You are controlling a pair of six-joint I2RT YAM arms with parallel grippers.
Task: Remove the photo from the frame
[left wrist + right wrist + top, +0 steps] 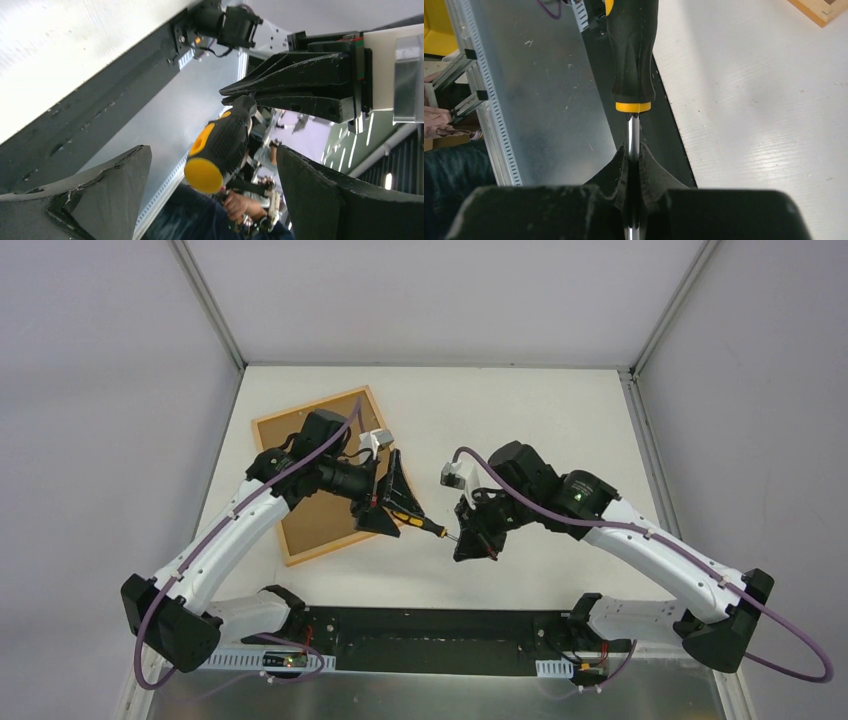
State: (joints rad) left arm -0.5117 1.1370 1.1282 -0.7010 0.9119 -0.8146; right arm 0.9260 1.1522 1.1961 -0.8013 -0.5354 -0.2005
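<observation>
The frame (322, 551) lies back side up at the table's left, its brown backing board (318, 521) showing; one corner also shows in the right wrist view (820, 11). The photo is hidden. My right gripper (466, 537) is shut on the metal shaft (633, 134) of a black-and-yellow screwdriver (408, 516) and holds it above the table, to the right of the frame. My left gripper (393, 498) is open, its fingers (105, 192) on either side of the screwdriver handle (220, 147) without touching it. The right gripper (250, 97) shows at the shaft end there.
The left arm (250, 515) crosses over the frame's middle. A black base bar (440, 635) and perforated metal rails (494, 115) run along the near edge. White walls and metal posts (215, 310) enclose the table at the back.
</observation>
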